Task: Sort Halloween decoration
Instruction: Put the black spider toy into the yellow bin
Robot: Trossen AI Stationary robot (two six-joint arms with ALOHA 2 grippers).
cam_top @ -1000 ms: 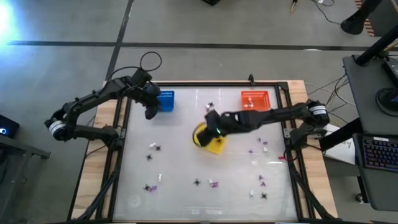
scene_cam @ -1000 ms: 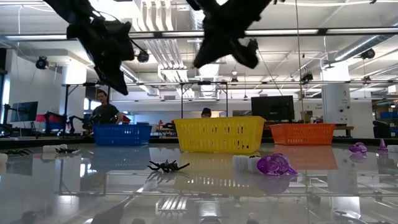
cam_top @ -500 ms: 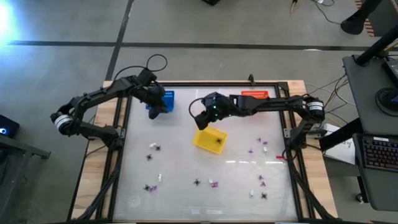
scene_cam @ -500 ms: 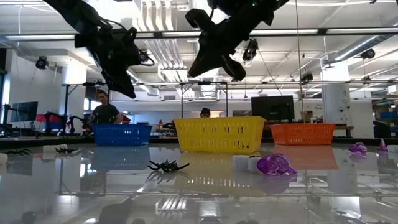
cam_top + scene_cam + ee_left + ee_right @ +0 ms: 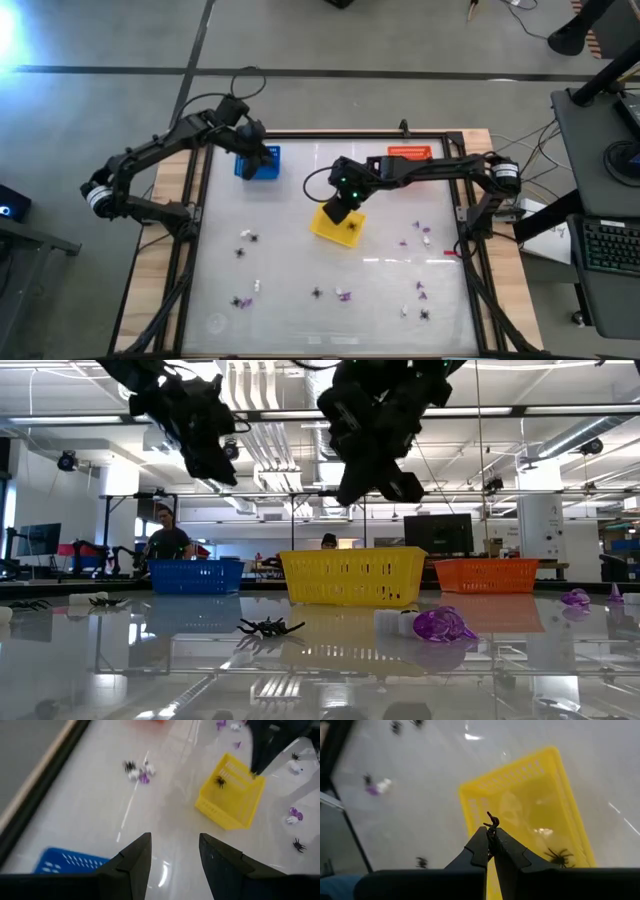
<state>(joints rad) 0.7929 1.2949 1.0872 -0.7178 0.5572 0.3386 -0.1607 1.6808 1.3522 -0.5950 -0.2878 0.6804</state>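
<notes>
Glass-topped table (image 5: 300,260) w/ black frame on wood base. Far side: blue basket (image 5: 259,163) at left, orange basket (image 5: 409,160) at right. Yellow basket (image 5: 338,222) mid-table, tilted, one black spider (image 5: 351,226) inside. Small decoration pieces lie loose on the glass: black spiders (image 5: 247,236) left-centre, purple bits (image 5: 404,241) and white bits (image 5: 427,238) at right, more purple/white/black bits along near side (image 5: 343,295).
</notes>
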